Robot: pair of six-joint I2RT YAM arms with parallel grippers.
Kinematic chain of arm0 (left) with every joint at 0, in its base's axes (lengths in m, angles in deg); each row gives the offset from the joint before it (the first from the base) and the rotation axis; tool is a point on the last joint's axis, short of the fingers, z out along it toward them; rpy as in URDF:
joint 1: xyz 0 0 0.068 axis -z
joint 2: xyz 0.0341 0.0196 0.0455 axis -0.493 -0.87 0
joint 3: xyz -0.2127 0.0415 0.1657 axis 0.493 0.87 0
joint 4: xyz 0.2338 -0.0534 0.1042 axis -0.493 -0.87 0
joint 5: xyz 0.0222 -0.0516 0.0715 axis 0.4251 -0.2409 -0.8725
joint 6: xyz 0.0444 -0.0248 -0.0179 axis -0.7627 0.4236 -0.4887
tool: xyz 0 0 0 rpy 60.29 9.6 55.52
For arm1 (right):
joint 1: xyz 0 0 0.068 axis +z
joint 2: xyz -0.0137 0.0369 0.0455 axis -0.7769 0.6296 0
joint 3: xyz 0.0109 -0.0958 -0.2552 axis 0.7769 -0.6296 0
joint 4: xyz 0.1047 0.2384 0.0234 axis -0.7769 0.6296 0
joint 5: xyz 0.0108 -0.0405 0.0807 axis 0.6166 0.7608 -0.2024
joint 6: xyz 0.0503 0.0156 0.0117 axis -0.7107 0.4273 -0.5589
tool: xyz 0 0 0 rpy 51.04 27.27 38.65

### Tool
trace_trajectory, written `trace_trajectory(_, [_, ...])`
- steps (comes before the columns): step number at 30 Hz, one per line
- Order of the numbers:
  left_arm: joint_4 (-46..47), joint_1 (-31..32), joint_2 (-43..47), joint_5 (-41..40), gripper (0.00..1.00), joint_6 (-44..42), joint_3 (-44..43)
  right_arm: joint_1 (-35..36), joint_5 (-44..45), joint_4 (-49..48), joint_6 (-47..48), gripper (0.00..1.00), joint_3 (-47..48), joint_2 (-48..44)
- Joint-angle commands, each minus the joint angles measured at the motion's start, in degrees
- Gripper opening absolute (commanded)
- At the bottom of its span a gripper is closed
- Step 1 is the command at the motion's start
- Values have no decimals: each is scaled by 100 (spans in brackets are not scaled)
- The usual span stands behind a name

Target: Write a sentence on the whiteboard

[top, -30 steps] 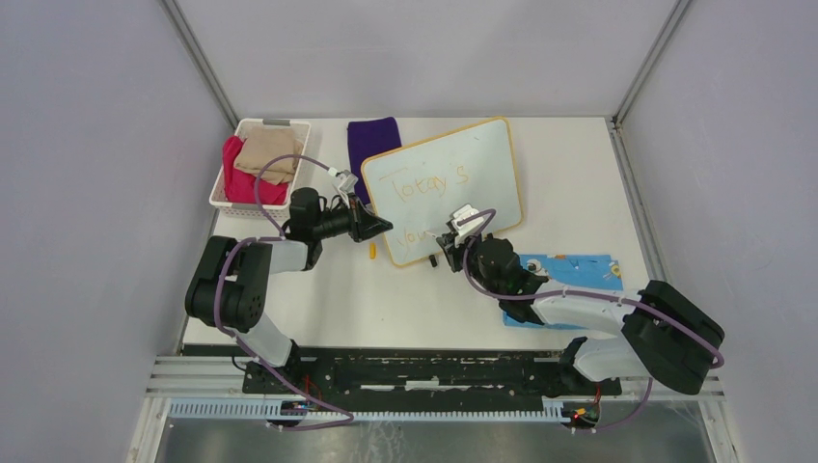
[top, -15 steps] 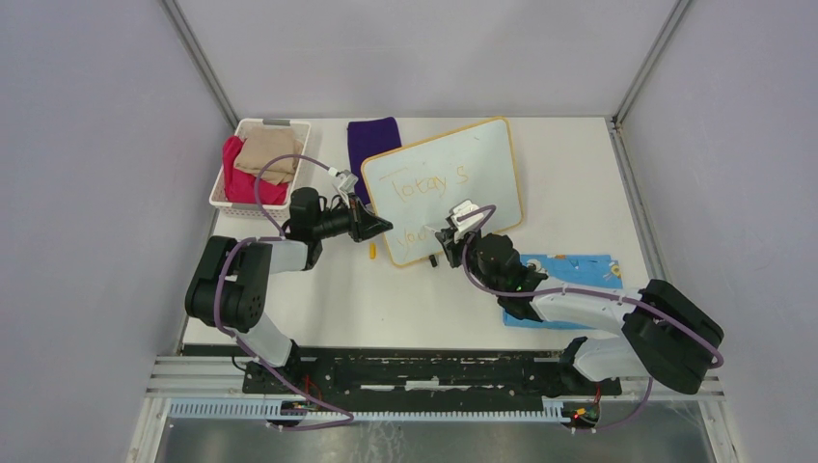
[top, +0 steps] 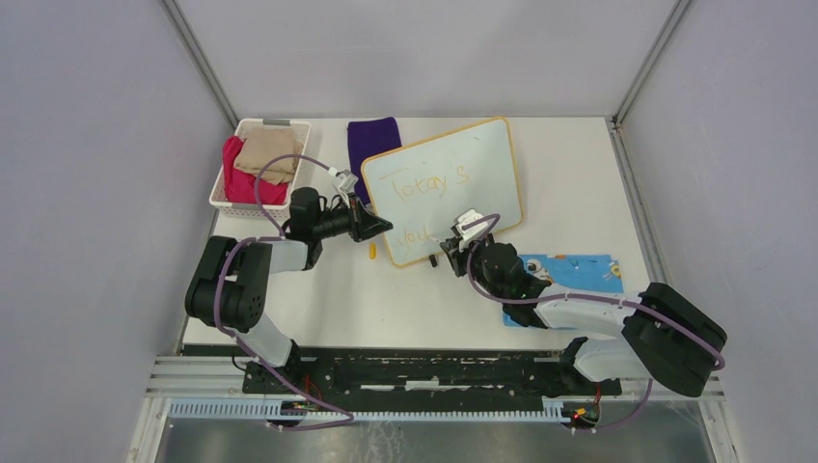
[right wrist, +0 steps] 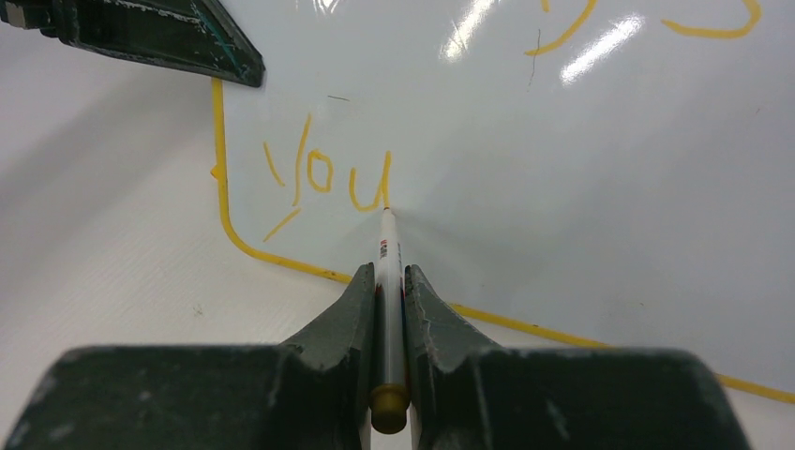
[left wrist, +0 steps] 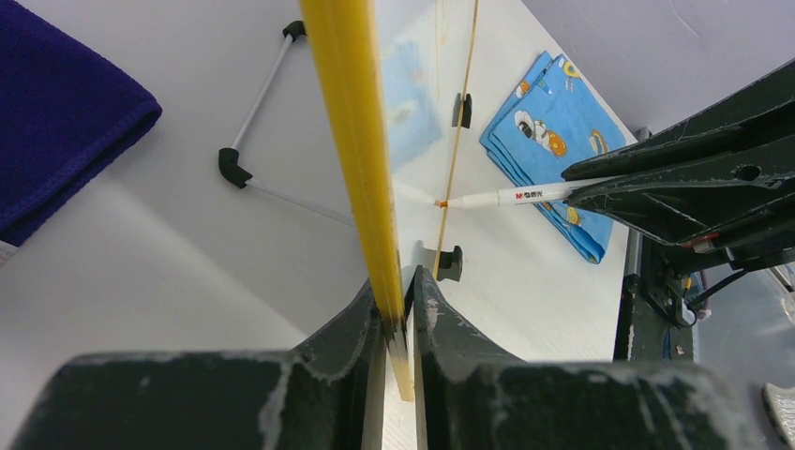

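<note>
Sitting turned at an angle on the far half of the table [top: 405, 309], the whiteboard [top: 487, 164] has its far left corner close to a purple cloth [top: 372, 140]. Its near right corner is close to a blue cartoon cloth [top: 584, 270]. To the right of the board the table is bare up to its edge, and the near strip between the two arms is bare too. The sentence [top: 431, 185] is yellow-orange: the upper line reads "Totay's" and the lower line has only "You". Right of "You" there is wide unwritten white.

The left arm reaches in low from the left. The left gripper [left wrist: 398, 305] is clenched on the yellow frame at the board's left edge, one finger on each face. The right arm stretches forward over the board's near edge. The right gripper [right wrist: 388, 281] is closed on a white marker [right wrist: 387, 248], whose tip rests on the board at the bottom of the "u".

A white basket [top: 247, 206] with red and beige cloths stands at the far left, apart from the board. A small yellow piece [top: 370, 253] lies just beside the held edge. The left wrist view shows a wire stand [left wrist: 265, 91] and black clip feet [left wrist: 451, 262] by the board. Whether the stand carries the board I cannot tell.
</note>
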Motion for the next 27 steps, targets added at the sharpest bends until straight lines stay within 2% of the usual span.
trace_trajectory(1, [-601,86,-207,-554,2,-662,43,-46,203,18,-35,0,-87,-170])
trace_trajectory(8, [-599,86,-221,-553,2,-666,34,-52,210,-48,40,0,128,-437])
trace_trajectory(19, [-601,86,-213,-558,2,-666,33,-140,147,-46,137,0,574,-96])
trace_trajectory(27, [-600,86,-222,-554,2,-667,38,-202,191,-27,97,0,448,14])
